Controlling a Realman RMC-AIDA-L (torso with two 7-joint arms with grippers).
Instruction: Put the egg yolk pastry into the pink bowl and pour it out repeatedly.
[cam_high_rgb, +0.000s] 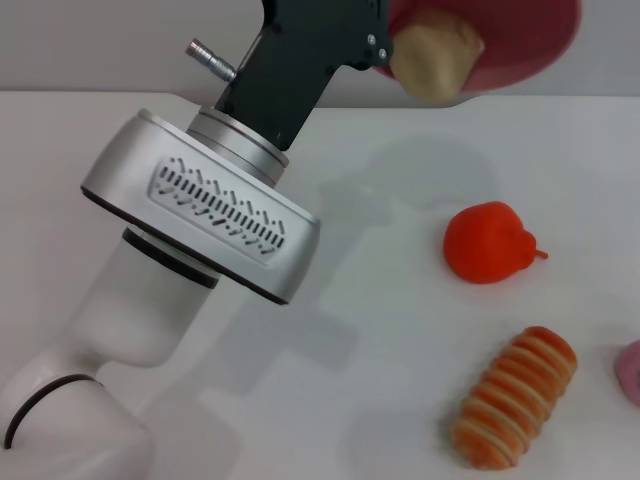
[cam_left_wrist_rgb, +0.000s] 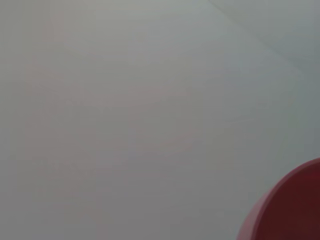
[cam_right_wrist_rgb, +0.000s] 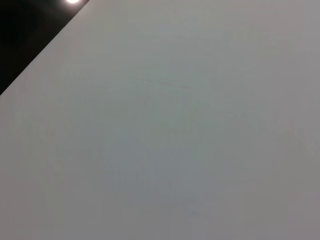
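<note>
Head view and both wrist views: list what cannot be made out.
- Pink bowl: head view's top edge cuts it off; the left wrist view shows only a rim corner.
- Left tool: its tips are cut off by the top edge in the head view.
- Right tool: in no view; its wrist view shows only a blank pale surface and a dark corner.
- Egg yolk pastry: visible only in the head view.

Bare white table (cam_high_rgb: 400, 330) left of centre; red-orange fruit (cam_high_rgb: 488, 243) and striped roll (cam_high_rgb: 515, 398) well apart at right.

Left arm raised, reaching forward, hand (cam_high_rgb: 375, 40) lifted high
</note>
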